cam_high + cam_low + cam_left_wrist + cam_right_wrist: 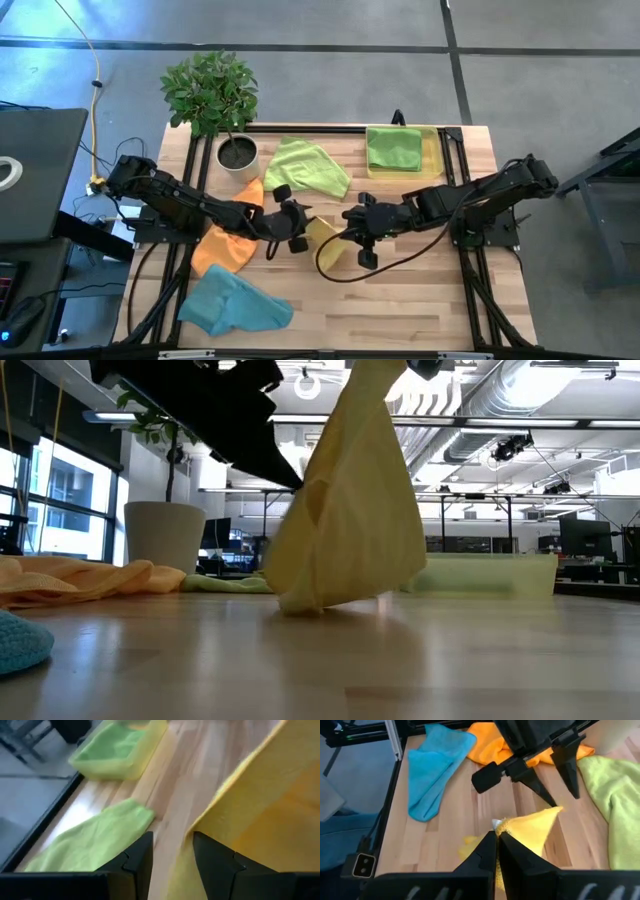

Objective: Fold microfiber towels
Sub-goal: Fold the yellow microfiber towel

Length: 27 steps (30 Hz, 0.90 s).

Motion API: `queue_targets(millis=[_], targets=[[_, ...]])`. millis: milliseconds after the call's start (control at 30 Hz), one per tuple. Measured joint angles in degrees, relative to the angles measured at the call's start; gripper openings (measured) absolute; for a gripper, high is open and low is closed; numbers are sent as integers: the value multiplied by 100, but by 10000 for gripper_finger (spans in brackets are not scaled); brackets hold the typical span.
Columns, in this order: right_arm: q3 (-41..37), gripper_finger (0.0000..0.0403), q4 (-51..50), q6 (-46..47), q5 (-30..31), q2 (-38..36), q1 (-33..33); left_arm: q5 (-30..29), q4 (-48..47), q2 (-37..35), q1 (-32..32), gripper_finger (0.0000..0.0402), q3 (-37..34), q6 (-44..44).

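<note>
From above, the right tool is clenched on the yellow towel at mid-desk, and the left tool stands released just left of it. At desk height the towel hangs, its bottom touching wood. The left wrist view shows spread fingers beside yellow cloth.

The tabletop is showing pale wood grain. Towels are showing yellow, orange, light blue and lime green; another lime one is filling a translucent yellow tray.
</note>
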Motion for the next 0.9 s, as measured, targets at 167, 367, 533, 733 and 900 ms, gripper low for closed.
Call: queue_targets(millis=[167,367,533,733,900], targets=[[0,0,-2,-22,95,0,0,1069,-112,0,-2,129,0,-141],[0,0,-27,-90,-64,-2,24,954,-15,111,2,129,-11,300],[0,0,-258,-62,-217,-2,24,1288,745,81,-17,129,-6,1195],[0,0,-373,-268,-314,-2,22,2317,1824,77,22,129,-4,2047],[0,0,-380,-727,-313,-2,22,2712,1779,96,148,129,0,2051]])
